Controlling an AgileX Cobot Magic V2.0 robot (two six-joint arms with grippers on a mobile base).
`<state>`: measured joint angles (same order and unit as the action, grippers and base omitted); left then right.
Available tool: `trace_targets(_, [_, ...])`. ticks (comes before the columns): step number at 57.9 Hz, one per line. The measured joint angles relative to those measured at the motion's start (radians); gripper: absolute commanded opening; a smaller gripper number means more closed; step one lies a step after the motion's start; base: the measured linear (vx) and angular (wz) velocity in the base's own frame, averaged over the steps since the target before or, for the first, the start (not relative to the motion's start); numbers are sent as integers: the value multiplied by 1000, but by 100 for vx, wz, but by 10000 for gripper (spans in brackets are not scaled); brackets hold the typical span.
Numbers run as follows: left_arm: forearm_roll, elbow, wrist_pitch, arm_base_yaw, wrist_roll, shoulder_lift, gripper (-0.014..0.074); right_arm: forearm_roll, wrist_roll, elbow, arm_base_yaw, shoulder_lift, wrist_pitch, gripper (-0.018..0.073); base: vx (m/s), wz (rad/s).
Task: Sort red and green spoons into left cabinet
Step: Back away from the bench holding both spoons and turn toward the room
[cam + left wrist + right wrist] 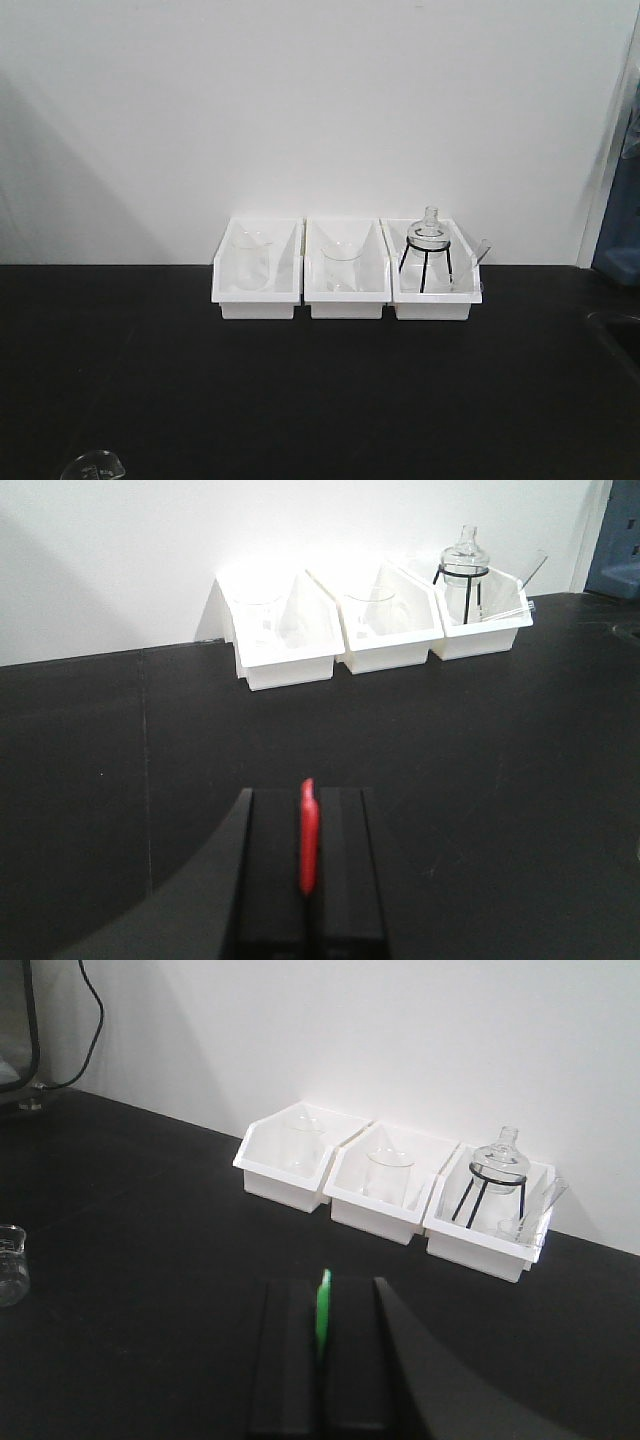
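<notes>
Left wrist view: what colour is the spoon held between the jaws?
The spoon is bright red, clearest in the left wrist view.

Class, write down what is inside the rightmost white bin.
A glass flask on a black wire stand, with clear glass pieces beside it. The stand's feet show above the bin's front wall.

red spoon [309,842] edge-on, pinched in left hand [308,808]; green spoon [322,1322] likewise, right hand [323,1290]
</notes>
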<state>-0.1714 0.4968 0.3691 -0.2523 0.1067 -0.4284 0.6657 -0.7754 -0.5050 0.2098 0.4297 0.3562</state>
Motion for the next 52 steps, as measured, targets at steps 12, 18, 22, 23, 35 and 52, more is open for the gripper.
trace_targets(12, [0, 0, 0, 0, 0, 0, -6, 0, 0, 0, 0, 0, 0, -3, 0, 0])
trace_targets(18, [0, 0, 0, 0, 0, 0, -6, 0, 0, 0, 0, 0, 2, -3, 0, 0])
trace_targets(22, [0, 0, 0, 0, 0, 0, -6, 0, 0, 0, 0, 0, 2, -3, 0, 0])
trace_targets(23, [0, 0, 0, 0, 0, 0, -6, 0, 0, 0, 0, 0, 2, -3, 0, 0])
trace_targets(35, [0, 0, 0, 0, 0, 0, -6, 0, 0, 0, 0, 0, 3, -3, 0, 0])
trace_targets(52, [0, 0, 0, 0, 0, 0, -6, 0, 0, 0, 0, 0, 5, -3, -3, 0])
